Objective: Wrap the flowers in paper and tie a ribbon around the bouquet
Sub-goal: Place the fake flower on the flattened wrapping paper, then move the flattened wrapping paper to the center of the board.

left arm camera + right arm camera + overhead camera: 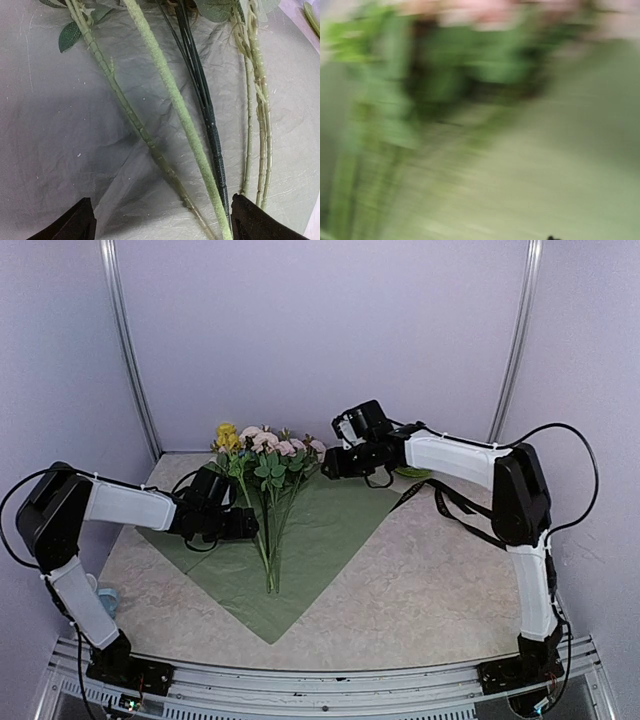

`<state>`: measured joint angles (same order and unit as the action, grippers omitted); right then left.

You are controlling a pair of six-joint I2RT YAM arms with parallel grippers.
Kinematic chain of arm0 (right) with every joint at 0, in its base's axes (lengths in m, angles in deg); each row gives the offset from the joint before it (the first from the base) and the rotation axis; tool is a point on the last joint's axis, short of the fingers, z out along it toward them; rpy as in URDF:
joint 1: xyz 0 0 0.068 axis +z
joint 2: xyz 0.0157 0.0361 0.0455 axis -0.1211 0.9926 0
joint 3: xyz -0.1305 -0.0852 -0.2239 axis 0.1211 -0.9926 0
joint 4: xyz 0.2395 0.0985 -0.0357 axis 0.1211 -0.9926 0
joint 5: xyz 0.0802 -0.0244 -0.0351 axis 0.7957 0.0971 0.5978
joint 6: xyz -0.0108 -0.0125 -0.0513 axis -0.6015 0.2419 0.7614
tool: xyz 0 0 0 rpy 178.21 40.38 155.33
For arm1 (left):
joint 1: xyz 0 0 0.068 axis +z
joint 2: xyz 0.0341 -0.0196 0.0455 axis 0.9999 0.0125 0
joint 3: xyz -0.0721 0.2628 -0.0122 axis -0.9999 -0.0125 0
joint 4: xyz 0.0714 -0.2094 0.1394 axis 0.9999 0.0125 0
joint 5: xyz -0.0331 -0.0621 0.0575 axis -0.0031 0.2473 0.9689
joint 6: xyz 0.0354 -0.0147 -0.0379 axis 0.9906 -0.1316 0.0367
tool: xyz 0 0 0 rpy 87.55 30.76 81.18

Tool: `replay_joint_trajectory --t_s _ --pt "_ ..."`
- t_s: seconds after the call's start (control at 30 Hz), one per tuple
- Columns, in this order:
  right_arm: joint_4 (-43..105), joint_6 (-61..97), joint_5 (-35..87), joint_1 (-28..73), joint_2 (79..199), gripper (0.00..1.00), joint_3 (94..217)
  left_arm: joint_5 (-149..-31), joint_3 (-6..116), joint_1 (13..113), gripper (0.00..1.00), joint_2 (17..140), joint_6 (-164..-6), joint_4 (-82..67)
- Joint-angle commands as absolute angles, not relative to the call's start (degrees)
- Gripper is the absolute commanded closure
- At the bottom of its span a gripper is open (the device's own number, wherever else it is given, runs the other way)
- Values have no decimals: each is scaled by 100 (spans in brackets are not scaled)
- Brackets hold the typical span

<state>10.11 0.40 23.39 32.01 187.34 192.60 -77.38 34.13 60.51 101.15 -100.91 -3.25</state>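
Note:
The flowers lie on the sage green paper, which is spread flat like a diamond, heads at the back and stems pointing toward me. My left gripper is low at the left side of the stems. In the left wrist view it is open, its fingers wide apart over the paper with several stems between them. My right gripper hovers by the flower heads on the right. The right wrist view is blurred, showing pink blooms, green leaves, stems and the paper. The black ribbon lies under the right arm.
A small bright green piece lies under the right forearm. A pale blue object sits at the table's left edge. The marbled tabletop surrounds the paper. Purple walls with metal rails close in the back.

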Motion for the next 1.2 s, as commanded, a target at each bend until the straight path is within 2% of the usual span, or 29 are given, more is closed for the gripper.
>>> replay_joint_trajectory --t_s 0.0,0.07,0.2,0.63,0.87,1.17 --pt "-323 913 1395 2390 18233 35 18533 -7646 3424 6081 8 9878 -10110 -150" --pt "-470 959 1410 2094 18223 29 18372 -7620 3390 6097 8 9822 -10164 -104" --pt "-468 1328 1728 1695 18479 28 18477 -7611 3279 6147 8 9726 -10288 -53" --pt "-1159 2571 2488 1256 20253 21 20514 -8005 2833 6436 8 9730 -10489 -136" --pt "-1198 2587 3194 1337 20044 28 19698 -8080 2826 6451 8 9973 -10503 -220" --pt "-297 2228 5535 1379 19504 35 18884 -8305 2725 6596 8 10398 -10484 -371"
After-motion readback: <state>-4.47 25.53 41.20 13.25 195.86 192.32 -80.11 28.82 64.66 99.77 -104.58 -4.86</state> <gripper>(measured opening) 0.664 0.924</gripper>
